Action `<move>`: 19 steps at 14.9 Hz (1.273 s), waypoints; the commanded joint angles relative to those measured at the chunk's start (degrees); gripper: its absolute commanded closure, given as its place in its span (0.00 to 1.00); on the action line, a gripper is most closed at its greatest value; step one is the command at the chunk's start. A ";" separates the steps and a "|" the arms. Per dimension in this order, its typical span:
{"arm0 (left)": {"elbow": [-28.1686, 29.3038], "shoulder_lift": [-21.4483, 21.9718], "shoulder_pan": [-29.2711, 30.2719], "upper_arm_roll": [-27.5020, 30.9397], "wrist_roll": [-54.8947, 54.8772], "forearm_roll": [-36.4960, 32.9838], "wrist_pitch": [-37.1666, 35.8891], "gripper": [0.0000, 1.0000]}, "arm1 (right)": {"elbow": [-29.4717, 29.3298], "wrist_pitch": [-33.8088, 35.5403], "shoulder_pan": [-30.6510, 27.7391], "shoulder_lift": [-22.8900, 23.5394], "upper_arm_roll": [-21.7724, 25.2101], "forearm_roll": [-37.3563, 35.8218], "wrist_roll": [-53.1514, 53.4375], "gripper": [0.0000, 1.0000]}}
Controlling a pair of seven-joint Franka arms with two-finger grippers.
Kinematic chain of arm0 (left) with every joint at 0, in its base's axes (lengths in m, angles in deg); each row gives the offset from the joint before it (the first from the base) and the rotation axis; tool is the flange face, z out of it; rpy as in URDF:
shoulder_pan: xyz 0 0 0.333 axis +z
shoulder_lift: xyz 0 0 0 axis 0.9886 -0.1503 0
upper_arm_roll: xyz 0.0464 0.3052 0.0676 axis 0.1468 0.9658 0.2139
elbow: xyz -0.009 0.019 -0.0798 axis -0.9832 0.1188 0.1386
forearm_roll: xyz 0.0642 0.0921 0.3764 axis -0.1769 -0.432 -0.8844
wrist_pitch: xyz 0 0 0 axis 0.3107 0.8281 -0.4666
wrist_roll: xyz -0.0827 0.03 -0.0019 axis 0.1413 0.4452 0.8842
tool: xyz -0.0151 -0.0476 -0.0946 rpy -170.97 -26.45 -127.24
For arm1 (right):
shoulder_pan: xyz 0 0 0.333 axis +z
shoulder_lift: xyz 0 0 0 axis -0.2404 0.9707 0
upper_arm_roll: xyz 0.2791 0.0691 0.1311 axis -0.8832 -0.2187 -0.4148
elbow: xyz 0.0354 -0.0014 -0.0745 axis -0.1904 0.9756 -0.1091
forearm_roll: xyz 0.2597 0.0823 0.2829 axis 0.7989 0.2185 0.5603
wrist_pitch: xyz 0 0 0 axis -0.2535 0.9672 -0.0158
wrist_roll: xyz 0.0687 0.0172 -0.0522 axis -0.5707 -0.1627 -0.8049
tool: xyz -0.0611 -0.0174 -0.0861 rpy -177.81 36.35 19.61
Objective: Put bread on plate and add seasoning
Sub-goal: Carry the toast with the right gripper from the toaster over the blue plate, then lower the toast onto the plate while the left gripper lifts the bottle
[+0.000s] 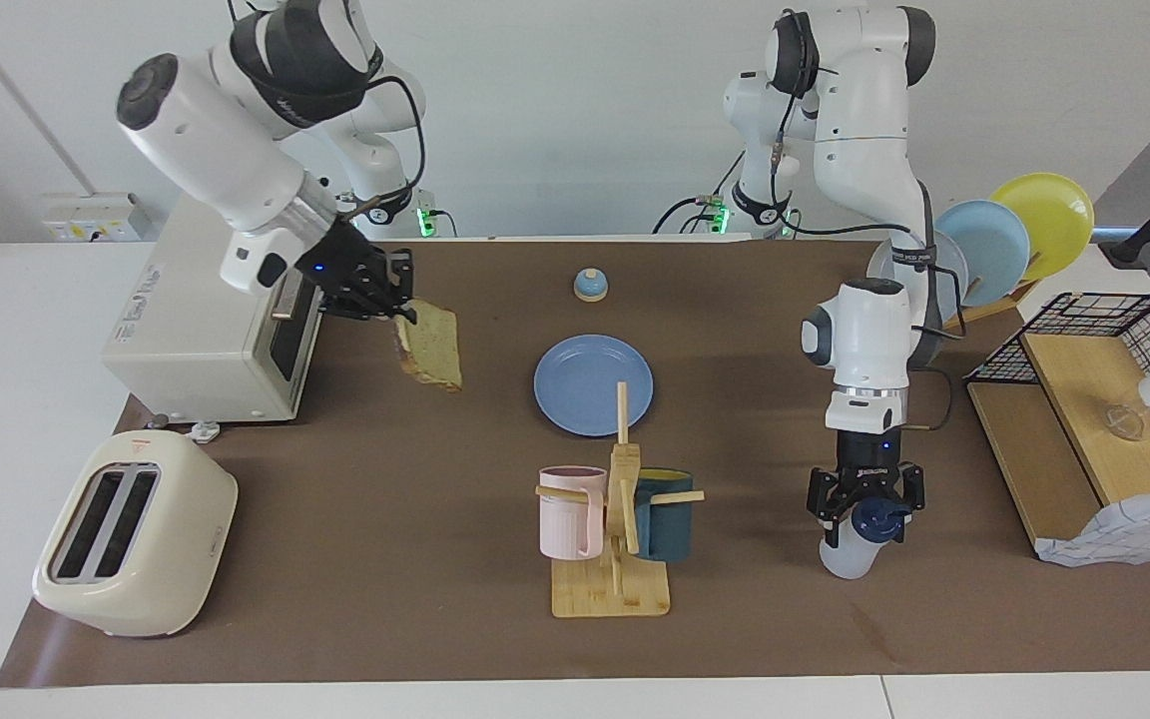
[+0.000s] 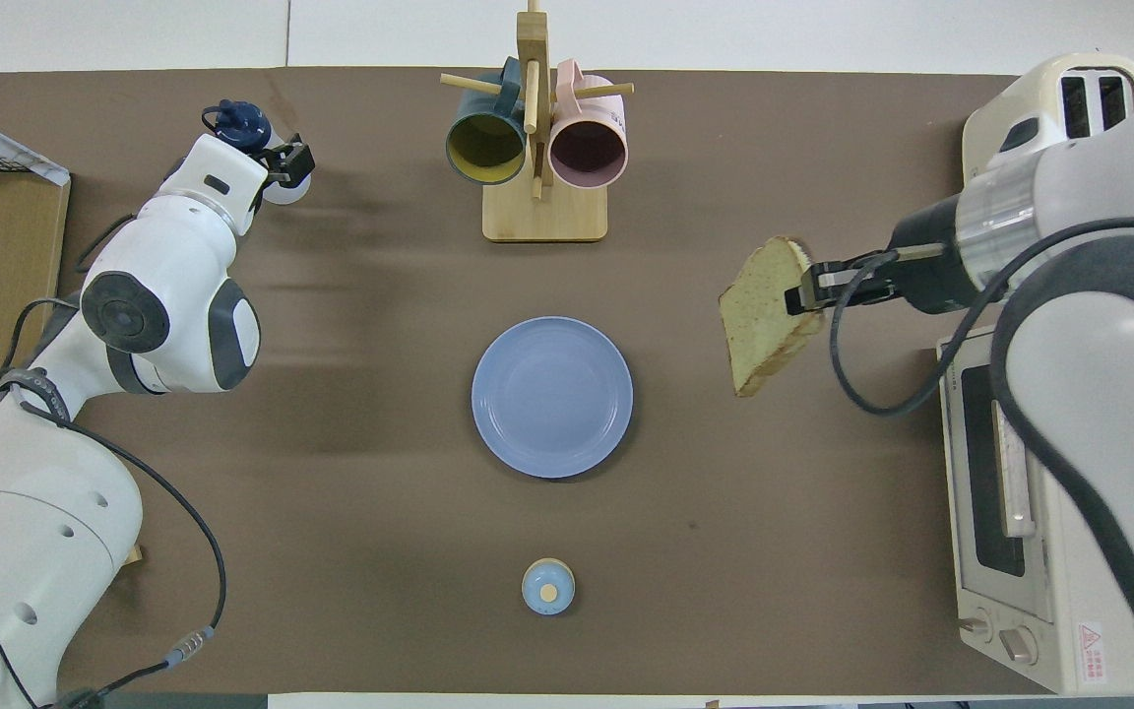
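Mug rack (image 1: 613, 529) foreground | right gripper (image 1: 397, 300) clamped on bread (image 1: 432, 345), airborne beside toaster oven (image 1: 211, 325) | left gripper (image 1: 864, 506) spread around seasoning (image 1: 860, 534) | plate (image 1: 593, 384) bare mid-bench | nothing placed yet

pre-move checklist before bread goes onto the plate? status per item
1. Right gripper shut on the bread: ok, the slice hangs from it in the air.
2. Plate bare and ready: ok, nothing lies on it.
3. Bread over the plate: not ok, it is still over the mat between the toaster oven and the plate.
4. Path from bread to plate: ok, only mat between them; the mug rack and the bell knob stand off it.
5. Left gripper around the seasoning bottle: jaws open about its cap, so not gripped yet.
6. Bottle standing upright: cannot tell.
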 commanded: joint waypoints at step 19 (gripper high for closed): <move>-0.67 -2.24 -0.60 1.29 -2.43 0.92 4.49 0.46 | 22.58 -54.68 30.83 3.45 0.12 44.78 -16.91 1.00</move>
